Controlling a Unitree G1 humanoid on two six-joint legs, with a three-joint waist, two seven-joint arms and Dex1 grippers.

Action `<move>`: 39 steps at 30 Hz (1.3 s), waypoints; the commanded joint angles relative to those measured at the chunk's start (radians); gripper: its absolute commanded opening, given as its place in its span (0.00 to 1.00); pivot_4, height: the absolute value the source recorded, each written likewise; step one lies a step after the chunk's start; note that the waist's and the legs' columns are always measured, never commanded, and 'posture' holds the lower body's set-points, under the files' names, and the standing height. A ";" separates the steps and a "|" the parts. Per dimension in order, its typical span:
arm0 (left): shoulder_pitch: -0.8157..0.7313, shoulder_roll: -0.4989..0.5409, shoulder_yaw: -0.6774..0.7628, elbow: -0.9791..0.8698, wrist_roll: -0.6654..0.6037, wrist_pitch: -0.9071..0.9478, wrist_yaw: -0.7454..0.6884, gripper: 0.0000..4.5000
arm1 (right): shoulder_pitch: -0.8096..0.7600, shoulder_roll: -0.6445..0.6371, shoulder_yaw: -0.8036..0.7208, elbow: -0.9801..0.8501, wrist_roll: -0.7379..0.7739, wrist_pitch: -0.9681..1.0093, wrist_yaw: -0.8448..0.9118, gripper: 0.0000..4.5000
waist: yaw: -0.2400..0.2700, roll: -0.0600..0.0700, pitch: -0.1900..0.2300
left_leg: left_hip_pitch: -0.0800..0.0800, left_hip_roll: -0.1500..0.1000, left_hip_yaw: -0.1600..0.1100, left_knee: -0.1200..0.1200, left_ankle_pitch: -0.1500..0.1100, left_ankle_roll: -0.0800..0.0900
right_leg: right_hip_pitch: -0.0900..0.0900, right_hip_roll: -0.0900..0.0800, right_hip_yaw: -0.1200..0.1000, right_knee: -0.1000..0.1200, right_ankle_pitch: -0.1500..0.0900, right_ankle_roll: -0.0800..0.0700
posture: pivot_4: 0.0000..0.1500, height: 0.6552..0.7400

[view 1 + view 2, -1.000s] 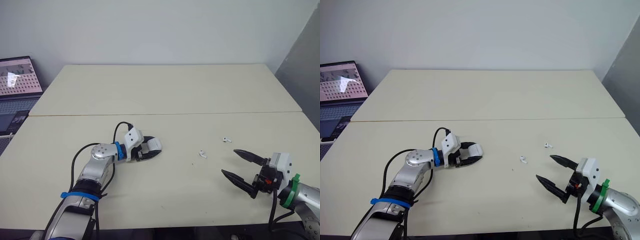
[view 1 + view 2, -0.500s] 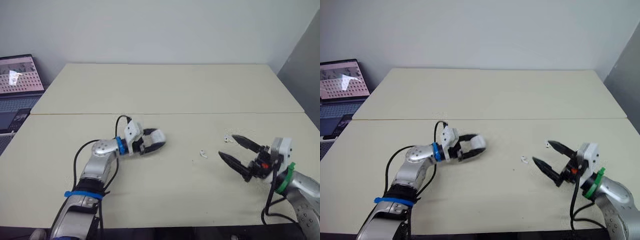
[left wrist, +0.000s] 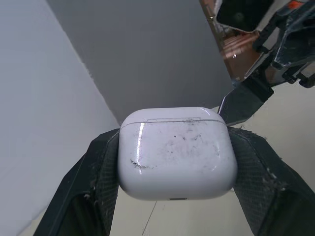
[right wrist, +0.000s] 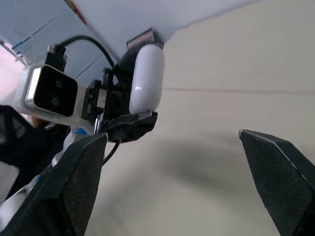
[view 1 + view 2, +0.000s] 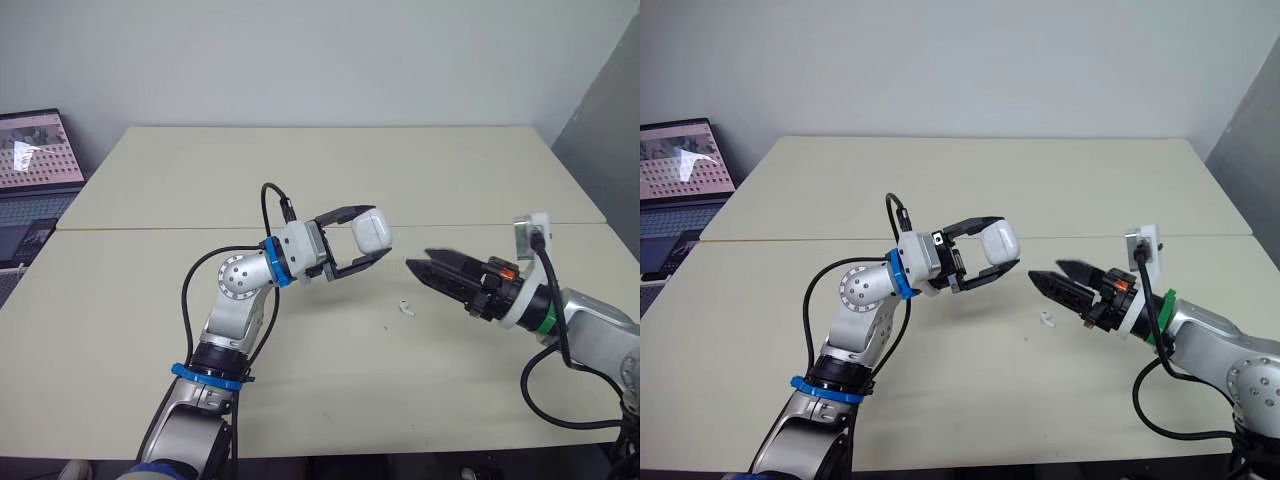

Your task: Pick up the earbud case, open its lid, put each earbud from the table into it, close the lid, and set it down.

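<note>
Earbud case [image 3: 177,150] (lid shut) sits clamped in the left gripper [image 5: 375,233], raised above the table's [image 5: 300,180] middle. Right gripper [image 5: 417,258] faces it, fingers spread. One earbud [image 5: 405,308] lies below, nearer the front edge.

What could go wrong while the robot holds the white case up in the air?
The smooth case is held by its sides in the left pincer, above the table. A push on the lid from the open right pincer could make it slip. If it falls, it might knock the earbud lying below.
</note>
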 commanded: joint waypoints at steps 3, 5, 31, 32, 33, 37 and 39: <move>-0.027 0.006 -0.043 -0.002 0.008 -0.089 -0.043 0.62 | -0.101 -0.042 0.070 0.019 0.150 0.035 -0.079 1.00 | 0.000 0.000 0.000 | 0.000 0.000 -0.001 0.000 0.000 0.000 | 0.000 0.000 0.000 0.000 0.000 0.000 | 1.00 1.00; -0.029 0.009 -0.055 0.003 0.012 -0.104 -0.052 0.62 | -0.130 -0.043 0.095 0.032 0.178 0.035 -0.106 1.00 | 0.000 0.000 0.000 | 0.000 0.000 -0.001 0.000 0.000 0.000 | 0.000 0.001 -0.001 0.000 0.000 0.000 | 1.00 1.00; -0.024 0.025 -0.061 0.019 -0.016 -0.089 -0.062 0.79 | -0.174 -0.025 0.158 0.040 0.229 0.020 -0.177 0.16 | 0.000 0.000 0.000 | -0.001 0.000 -0.001 0.000 0.000 0.000 | -0.001 0.001 -0.001 0.000 0.000 0.000 | 1.00 1.00; -0.023 0.027 -0.061 0.019 -0.011 -0.096 -0.061 0.85 | -0.174 -0.027 0.157 0.041 0.228 0.021 -0.176 0.16 | 0.000 0.000 0.000 | -0.001 0.000 -0.001 0.000 0.000 0.000 | -0.001 0.001 -0.001 0.000 0.000 0.000 | 1.00 1.00; -0.022 0.032 -0.061 0.020 -0.002 -0.104 -0.060 0.92 | -0.175 -0.029 0.157 0.042 0.224 0.022 -0.171 0.16 | 0.000 0.000 0.000 | -0.001 0.000 -0.001 0.000 0.000 0.000 | -0.001 0.001 0.000 0.000 0.000 0.000 | 1.00 1.00; 0.015 0.083 -0.053 -0.011 -0.053 -0.041 -0.110 1.00 | -0.169 -0.058 0.138 0.059 0.157 0.034 -0.130 0.16 | -0.001 0.000 0.000 | -0.001 0.000 -0.001 0.000 0.000 0.000 | -0.001 0.001 0.000 0.000 0.000 0.000 | 1.00 1.00; 0.036 0.120 -0.055 -0.028 -0.095 -0.007 -0.168 1.00 | -0.165 -0.075 0.127 0.073 0.123 0.039 -0.096 0.16 | -0.003 0.000 0.000 | -0.001 0.001 -0.001 -0.001 0.000 0.000 | -0.001 0.001 -0.001 0.000 0.000 0.000 | 1.00 1.00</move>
